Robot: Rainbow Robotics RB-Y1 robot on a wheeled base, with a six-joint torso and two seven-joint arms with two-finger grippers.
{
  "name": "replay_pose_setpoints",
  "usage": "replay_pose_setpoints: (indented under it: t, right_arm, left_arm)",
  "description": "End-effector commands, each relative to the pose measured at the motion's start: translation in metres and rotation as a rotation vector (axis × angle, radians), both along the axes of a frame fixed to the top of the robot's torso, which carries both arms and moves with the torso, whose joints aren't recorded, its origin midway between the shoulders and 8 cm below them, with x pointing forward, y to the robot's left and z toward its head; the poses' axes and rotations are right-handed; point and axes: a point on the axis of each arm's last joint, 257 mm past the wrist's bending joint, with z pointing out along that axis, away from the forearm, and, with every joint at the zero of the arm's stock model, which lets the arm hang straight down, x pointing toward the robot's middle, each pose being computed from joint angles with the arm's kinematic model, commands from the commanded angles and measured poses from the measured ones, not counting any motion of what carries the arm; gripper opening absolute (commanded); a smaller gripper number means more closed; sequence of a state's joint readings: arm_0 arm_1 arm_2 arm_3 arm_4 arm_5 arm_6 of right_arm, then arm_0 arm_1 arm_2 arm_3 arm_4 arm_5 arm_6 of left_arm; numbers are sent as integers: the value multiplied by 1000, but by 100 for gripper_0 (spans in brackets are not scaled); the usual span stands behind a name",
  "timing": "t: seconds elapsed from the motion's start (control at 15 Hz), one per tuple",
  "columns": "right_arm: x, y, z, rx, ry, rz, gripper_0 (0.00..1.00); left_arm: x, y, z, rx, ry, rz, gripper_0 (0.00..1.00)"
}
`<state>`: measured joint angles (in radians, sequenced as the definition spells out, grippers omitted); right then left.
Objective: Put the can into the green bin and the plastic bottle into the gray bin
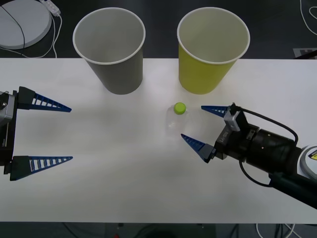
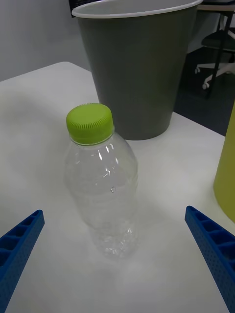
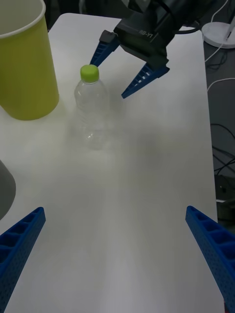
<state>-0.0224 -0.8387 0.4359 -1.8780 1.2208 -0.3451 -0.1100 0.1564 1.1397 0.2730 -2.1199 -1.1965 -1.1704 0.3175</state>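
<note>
From the front, the plastic bottle (image 1: 177, 119) is seen upright on the table (image 1: 109, 183), in front of the gray bin (image 1: 110, 49) and green bin (image 1: 212, 49), not yet binned. The right gripper (image 1: 198, 126) is held just beside the bottle, fingers spread, untouching. The left gripper (image 1: 54, 133) is parked well apart from it, fingers spread.

At the right wrist, the bottle (image 2: 102, 183) is framed between spread fingers (image 2: 210, 244).

At the left wrist, no can is made out.

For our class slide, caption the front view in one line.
Open right gripper approaches upright plastic bottle before gray bin and green bin.
</note>
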Motion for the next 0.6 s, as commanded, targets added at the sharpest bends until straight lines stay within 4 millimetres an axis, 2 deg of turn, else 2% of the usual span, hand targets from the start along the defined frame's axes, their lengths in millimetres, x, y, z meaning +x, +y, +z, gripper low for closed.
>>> replay_pose_setpoints:
  t: [0.07,0.6]
  right_arm:
    - [4,5,-2,-8,0,10,100]
    - [15,29,1,7,-13,26,100]
  left_arm:
    - [0,0,0,0,0,0,100]
    - [0,0,0,0,0,0,100]
